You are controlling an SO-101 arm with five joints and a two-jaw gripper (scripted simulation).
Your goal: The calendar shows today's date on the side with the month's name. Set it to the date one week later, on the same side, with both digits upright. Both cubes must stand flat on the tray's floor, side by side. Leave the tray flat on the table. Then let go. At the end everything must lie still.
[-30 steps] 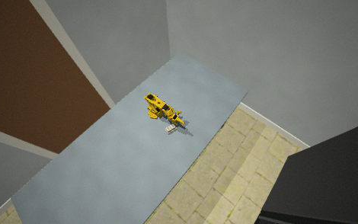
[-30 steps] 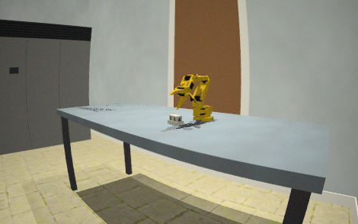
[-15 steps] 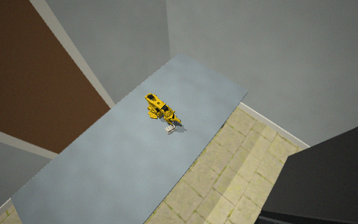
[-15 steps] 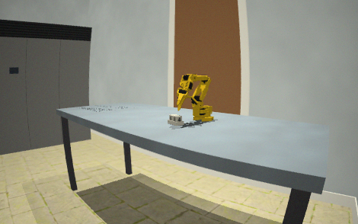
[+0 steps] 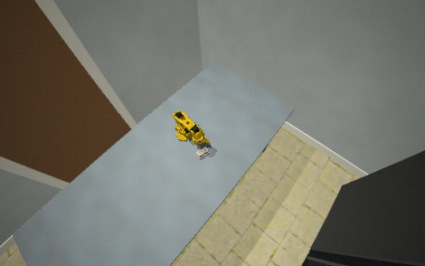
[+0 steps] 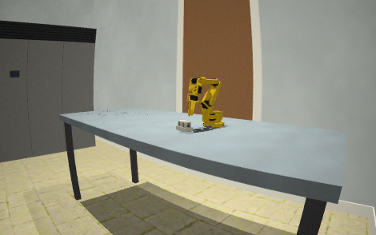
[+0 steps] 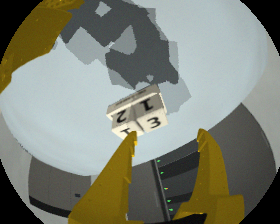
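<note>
So we've got a long grey-blue table (image 6: 259,148) on dark legs taking up most of the room, with a tall grey cabinet (image 6: 39,88) over on the far left and a brown wall panel (image 6: 218,48) behind. The yellow SO-101 arm (image 6: 207,100) stands near the table's middle, folded over so its gripper (image 6: 190,112) points down, hanging just above the calendar and apart from it.

The calendar is a small pale tray (image 6: 185,129) sitting flat on the table just left of the arm's base. In it we see two cubes (image 7: 139,117) side by side, touching each other. From the wrist view the cube faces we can read show a 1 and a 3, plus another 1 and what looks like a 2 on neighbouring faces. The month's name is too small for us to read anywhere.

The fingers stand open, well apart, with nothing between them; the cubes show past the tips.
</note>
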